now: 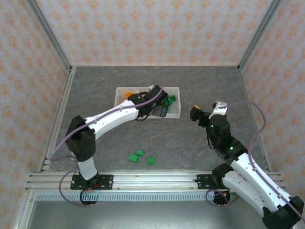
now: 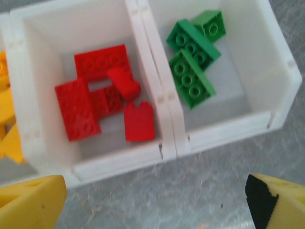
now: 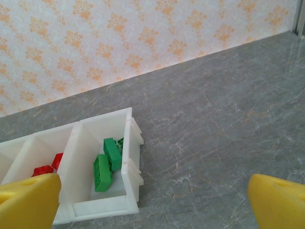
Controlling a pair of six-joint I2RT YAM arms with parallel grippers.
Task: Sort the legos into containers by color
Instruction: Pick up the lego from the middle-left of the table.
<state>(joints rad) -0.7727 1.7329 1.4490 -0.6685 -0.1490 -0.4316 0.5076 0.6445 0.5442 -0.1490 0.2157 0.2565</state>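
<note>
where left tool (image 2: 155, 206) gapes (wide), containers (image 2: 119, 162) rim begins.

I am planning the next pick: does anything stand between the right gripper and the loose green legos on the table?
Nothing visible does. Only bare table lies between the open right gripper and the three green legos.

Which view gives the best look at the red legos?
Left wrist: it looks straight down into the middle bin, with the red legos close, sharp and unobstructed. Right wrist catches just a red sliver past a partition, low at the left. In top external, the left arm lies across that bin.
</note>
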